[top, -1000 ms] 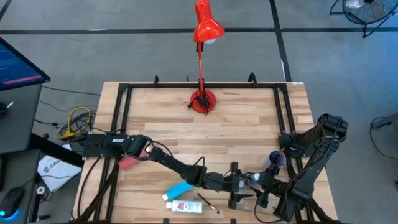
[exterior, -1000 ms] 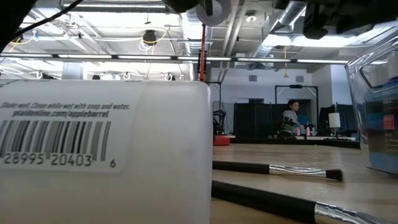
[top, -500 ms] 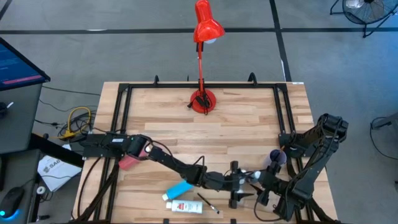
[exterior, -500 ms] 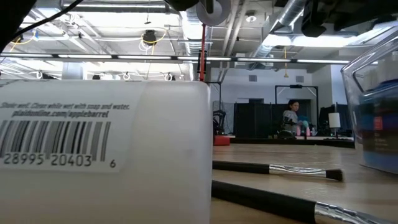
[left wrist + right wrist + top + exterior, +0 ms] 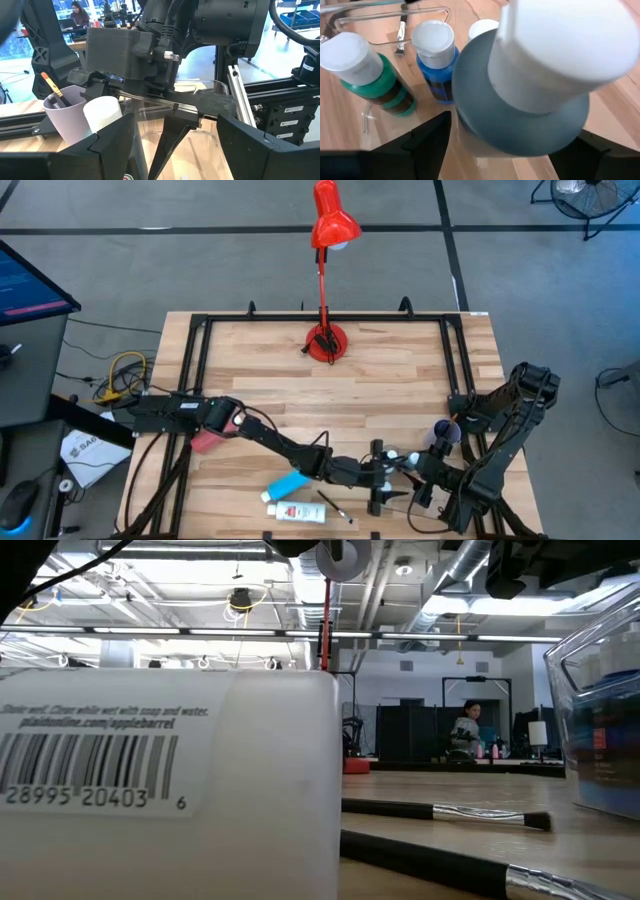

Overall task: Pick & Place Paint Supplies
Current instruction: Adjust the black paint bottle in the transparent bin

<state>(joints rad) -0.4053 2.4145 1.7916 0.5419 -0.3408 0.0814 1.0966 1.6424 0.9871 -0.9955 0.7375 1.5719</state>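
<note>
Teal bottle (image 5: 535, 80) w/ white cap sits in the right tool (image 5: 495, 145), jaws wide round it, over the clear tray (image 5: 350, 17) at the desk's (image 5: 400, 370) front right. Green bottle (image 5: 367, 75) & blue bottle (image 5: 436, 57) already in. Left tool (image 5: 175, 145) spread wide, empty, just beside. Still out: blue tube (image 5: 288, 483), white tube (image 5: 298, 512), brush (image 5: 334, 506). I'd say roughly halfway.

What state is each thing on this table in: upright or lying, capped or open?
green bottle: upright, capped, in clear tray
blue bottle: upright, capped, beside it
teal bottle: capped, at right gripper
lilac cup: upright, holding a brush
left gripper: open, facing tray
blue tube: lying flat
</note>
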